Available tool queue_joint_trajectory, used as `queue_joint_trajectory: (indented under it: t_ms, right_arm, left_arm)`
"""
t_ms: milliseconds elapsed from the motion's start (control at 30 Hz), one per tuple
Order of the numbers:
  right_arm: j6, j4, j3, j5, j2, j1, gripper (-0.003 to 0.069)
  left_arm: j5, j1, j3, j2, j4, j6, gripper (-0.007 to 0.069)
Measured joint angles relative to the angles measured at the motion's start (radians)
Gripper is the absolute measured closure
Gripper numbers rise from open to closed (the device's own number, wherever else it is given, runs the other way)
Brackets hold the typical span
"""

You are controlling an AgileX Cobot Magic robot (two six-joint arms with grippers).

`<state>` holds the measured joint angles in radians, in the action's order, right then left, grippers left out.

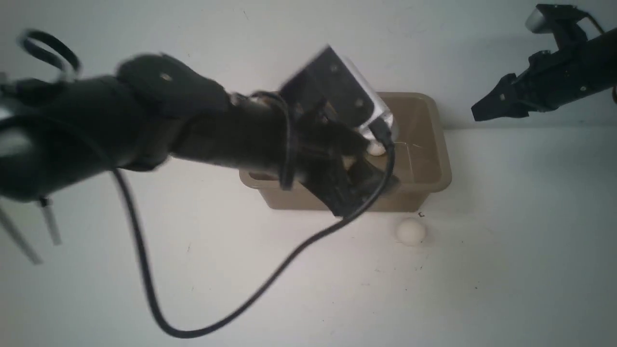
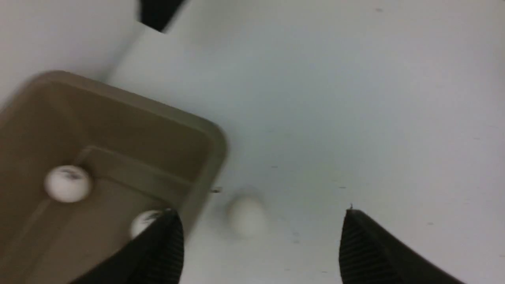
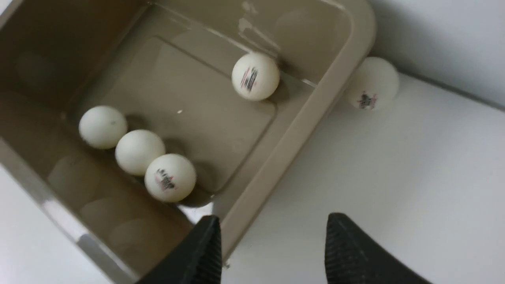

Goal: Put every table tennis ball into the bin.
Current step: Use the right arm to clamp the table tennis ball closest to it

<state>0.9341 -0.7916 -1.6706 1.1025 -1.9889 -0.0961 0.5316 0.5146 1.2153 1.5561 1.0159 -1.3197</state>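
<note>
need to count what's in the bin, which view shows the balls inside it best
The right wrist view: four balls lie unhidden in the bin. The left wrist view shows two, one partly hidden; the front view shows part of one behind the left arm.

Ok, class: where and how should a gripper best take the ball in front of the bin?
Probably around its middle, coming from above, jaws at its left and right. The ball is round, with no handle, and the bin stands close behind it.
</note>
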Motion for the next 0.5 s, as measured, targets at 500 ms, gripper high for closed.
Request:
queue_joint_trajectory:
  t_ms: [500]
  right_arm:
    - [-0.025,-0.043,0.0,0.098,0.0,0.0,0.0323]
  left_arm:
    - [0.238,-0.09,0.0,-0.218,-0.532,0.759,0.0158]
